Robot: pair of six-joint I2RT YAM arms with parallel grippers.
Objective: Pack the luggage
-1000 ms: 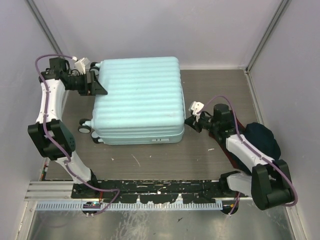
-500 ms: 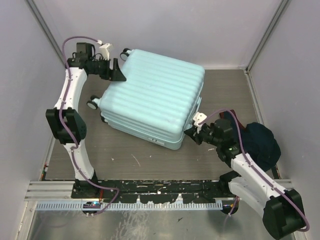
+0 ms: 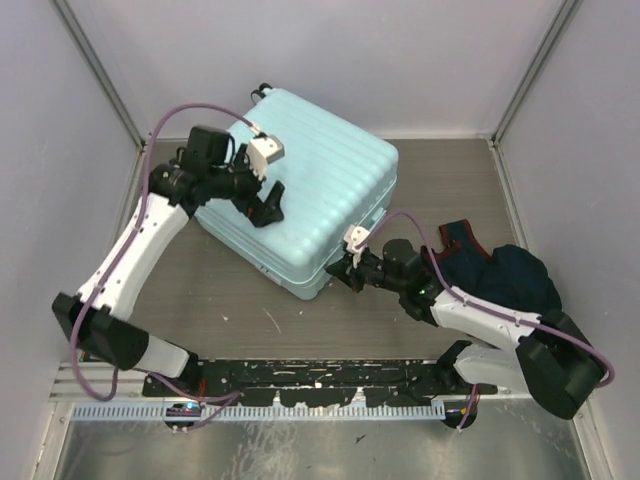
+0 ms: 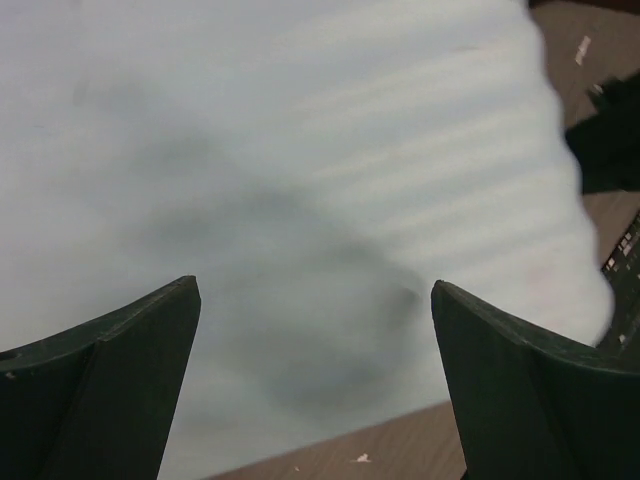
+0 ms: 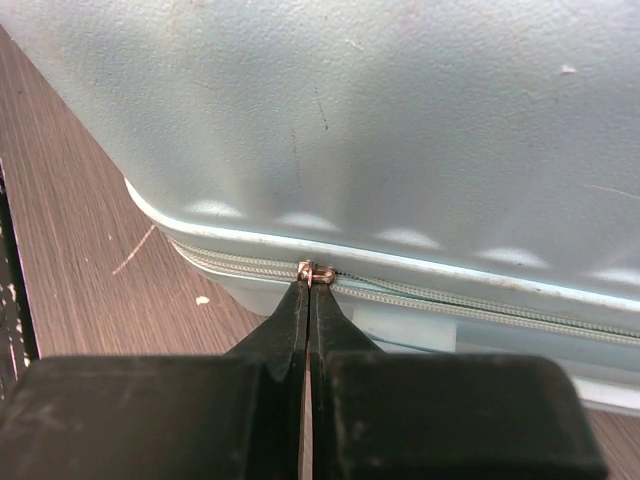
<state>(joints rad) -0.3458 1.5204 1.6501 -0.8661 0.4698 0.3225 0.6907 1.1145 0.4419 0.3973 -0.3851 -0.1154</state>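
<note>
The pale mint-blue ribbed luggage [image 3: 305, 190] lies closed and turned at an angle on the table. My left gripper [image 3: 270, 205] is open and moves over its ribbed top, which fills the left wrist view [image 4: 300, 180]. My right gripper [image 3: 345, 272] is shut at the near corner of the luggage. In the right wrist view its fingertips [image 5: 308, 285] pinch the small metal zipper pull [image 5: 316, 272] on the zipper line of the shell [image 5: 400, 120].
A heap of dark navy clothing [image 3: 505, 275] lies on the table to the right, behind my right arm. Grey walls close in the table on the left, back and right. A black rail [image 3: 300, 375] runs along the near edge.
The luggage has turned further and slid left and back. My left gripper moved from its far left corner onto its top. My right gripper followed the near corner leftward.
</note>
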